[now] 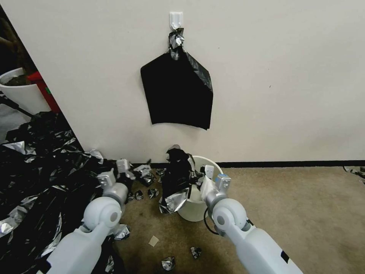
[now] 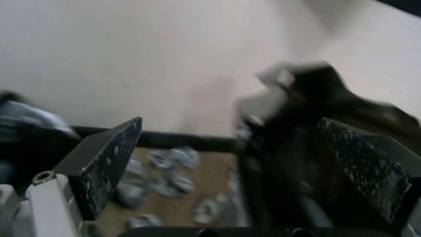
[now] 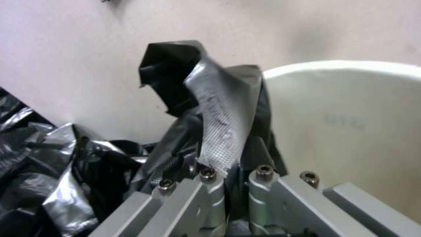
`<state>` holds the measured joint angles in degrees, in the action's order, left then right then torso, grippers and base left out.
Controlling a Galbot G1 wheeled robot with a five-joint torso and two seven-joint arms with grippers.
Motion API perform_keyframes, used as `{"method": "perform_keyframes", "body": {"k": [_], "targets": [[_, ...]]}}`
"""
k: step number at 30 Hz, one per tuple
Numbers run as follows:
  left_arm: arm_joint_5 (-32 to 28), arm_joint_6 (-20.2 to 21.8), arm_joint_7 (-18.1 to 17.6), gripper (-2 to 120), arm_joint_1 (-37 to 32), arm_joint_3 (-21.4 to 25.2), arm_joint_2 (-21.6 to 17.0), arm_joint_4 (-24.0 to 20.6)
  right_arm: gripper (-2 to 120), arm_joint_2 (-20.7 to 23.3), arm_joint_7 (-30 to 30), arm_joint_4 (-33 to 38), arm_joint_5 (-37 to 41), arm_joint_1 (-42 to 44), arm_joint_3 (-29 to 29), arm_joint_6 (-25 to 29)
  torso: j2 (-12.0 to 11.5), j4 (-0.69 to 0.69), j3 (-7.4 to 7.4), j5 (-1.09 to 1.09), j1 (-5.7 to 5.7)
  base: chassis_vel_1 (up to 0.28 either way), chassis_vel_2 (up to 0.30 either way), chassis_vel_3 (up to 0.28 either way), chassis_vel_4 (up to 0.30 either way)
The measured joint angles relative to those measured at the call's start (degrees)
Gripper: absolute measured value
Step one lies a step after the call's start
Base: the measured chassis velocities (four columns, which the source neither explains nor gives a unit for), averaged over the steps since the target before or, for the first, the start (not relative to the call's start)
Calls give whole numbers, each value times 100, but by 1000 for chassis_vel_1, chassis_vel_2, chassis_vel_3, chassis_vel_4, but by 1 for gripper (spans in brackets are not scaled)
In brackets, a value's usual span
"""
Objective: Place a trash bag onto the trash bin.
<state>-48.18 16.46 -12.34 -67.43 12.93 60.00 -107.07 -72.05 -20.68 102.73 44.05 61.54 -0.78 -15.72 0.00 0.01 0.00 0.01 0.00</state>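
The cream-white trash bin [image 1: 197, 207] stands on the carpet against the wall. A wrinkly black trash bag [image 1: 176, 177] hangs over its left rim, partly standing up above it. My right gripper [image 1: 197, 176] is at that rim, shut on the trash bag [image 3: 210, 98], with the trash bin's inner wall [image 3: 351, 125] just beside it. My left gripper [image 1: 131, 171] hovers left of the bin, open and holding nothing. In the left wrist view its fingers [image 2: 105, 164] are spread wide, and the blurred trash bag [image 2: 307, 108] lies beyond them.
A wide heap of black bags [image 1: 38, 171] covers the floor on the left. A flat black sheaf [image 1: 178, 91] hangs from a white hook [image 1: 176, 19] above the bin. Another white pot [image 1: 19, 91] stands far left. Silvery scraps [image 1: 167, 262] litter the carpet.
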Motion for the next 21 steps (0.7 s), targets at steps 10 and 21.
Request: {"method": "perform_keyframes", "body": {"k": [10,21], "targets": [[308,195,-201,100,877,-1103,355,703,0,47,47,32,-466,206,188,109,0,-1,0,-1,0,0,0,0,0],[471,718,-581,95,1688,-1589,734,1509,0,29,170,-10,-825,318,268,182,0,-1,0,-1,0,0,0,0,0]]}}
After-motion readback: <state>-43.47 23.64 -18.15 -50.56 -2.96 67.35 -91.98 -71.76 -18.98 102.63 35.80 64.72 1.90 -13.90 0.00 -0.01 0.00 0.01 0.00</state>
